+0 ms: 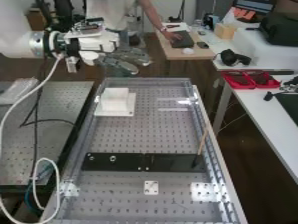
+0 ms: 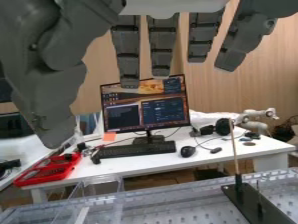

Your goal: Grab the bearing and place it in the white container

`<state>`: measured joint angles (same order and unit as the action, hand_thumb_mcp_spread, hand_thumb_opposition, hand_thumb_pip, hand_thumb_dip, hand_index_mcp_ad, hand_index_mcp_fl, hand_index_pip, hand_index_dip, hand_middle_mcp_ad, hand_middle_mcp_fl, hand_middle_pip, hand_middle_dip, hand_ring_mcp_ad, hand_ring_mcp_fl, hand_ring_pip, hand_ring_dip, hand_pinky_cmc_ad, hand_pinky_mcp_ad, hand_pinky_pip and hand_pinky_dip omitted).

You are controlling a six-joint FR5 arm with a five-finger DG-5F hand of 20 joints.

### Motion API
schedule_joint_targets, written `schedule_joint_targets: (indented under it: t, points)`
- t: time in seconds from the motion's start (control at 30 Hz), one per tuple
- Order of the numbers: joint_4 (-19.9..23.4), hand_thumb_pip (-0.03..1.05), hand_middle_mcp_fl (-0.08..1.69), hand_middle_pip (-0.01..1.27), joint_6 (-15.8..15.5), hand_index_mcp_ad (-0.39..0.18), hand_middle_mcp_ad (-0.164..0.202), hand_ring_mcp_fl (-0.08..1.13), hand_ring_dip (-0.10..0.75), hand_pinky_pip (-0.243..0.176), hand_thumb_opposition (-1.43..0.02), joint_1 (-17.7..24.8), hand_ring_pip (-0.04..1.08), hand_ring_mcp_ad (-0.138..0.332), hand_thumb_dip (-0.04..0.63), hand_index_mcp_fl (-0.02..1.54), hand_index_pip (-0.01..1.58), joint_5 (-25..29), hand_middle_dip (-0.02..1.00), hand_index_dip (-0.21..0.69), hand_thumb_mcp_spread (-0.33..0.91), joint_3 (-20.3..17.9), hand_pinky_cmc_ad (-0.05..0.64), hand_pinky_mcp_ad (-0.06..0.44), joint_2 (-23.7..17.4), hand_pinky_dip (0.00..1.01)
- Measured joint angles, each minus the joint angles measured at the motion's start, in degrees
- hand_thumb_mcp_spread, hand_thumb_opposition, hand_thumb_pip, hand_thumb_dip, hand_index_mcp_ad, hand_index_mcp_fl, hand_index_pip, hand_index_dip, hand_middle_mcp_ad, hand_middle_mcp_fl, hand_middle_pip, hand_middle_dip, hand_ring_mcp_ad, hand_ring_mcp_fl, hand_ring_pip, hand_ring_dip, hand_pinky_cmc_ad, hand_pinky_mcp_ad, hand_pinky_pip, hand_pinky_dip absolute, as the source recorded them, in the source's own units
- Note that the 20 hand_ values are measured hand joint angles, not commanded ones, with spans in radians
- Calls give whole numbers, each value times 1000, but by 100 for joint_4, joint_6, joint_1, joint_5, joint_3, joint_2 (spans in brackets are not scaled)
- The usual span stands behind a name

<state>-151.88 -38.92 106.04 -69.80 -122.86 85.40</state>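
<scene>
Perforated metal covers the counter (image 1: 126, 140), a long rectangle with raised edges, seen from its near end. Beyond its far left corner, above counter height, is the hand (image 1: 122, 64), spread wide, with long straight fingers, a thumb set apart and nothing between them.

Closest to the hand, at the counter's far left corner, is the white container (image 1: 115, 100), a squarish block shape on a flat white base. Whether its top is open, and whether it holds anything, cannot be told.

Farther off, a black plate (image 1: 169, 161) lies crosswise, from near the left edge to near the right edge. Toward its left end is a small metallic ring (image 1: 113, 158), probably the bearing; a second small round part (image 1: 92, 158) sits beside it, nearer the left edge. A thin wooden stick (image 1: 202, 141) rises at the plate's right end.

The bearing is likely rigid, hard to damage and heavy for its size, with a smooth, perhaps slippery rim. Thumb and one finger on opposite sides of that outer rim should suit it best, low down, then a straight lift in case it sits on a peg.

Past the right edge, on a white table (image 1: 256, 107), a red tray (image 1: 239, 86) holds dark items too small to name.
</scene>
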Motion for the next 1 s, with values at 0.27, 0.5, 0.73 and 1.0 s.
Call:
schedule_joint_targets:
  t: [0.27, 0.5, 0.73, 1.0]
  points:
    - [-218, 536, 136, 126, -10, -59, 68, 7, 47, -40, -761, -314, 99, 164, 232, 360, 101, -386, 220, 347, 271, 232, 325, 234, 130, 188]
    - [-413, 517, 136, 126, -5, -56, 68, 7, 58, -40, -761, -555, 91, 164, 215, 354, 86, -620, 220, 347, 271, 434, 326, 229, 204, 188]
    - [-533, 517, 136, 126, -3, -56, 68, 7, 58, -44, -761, -665, 94, 164, 204, 354, 87, -782, 220, 347, 271, 533, 326, 239, 218, 188]
    - [-689, 515, 133, 126, -145, -56, 68, 7, 58, -42, -759, -665, 94, 164, 188, 354, 87, -815, 220, 340, 272, 580, 326, 241, 69, 188]
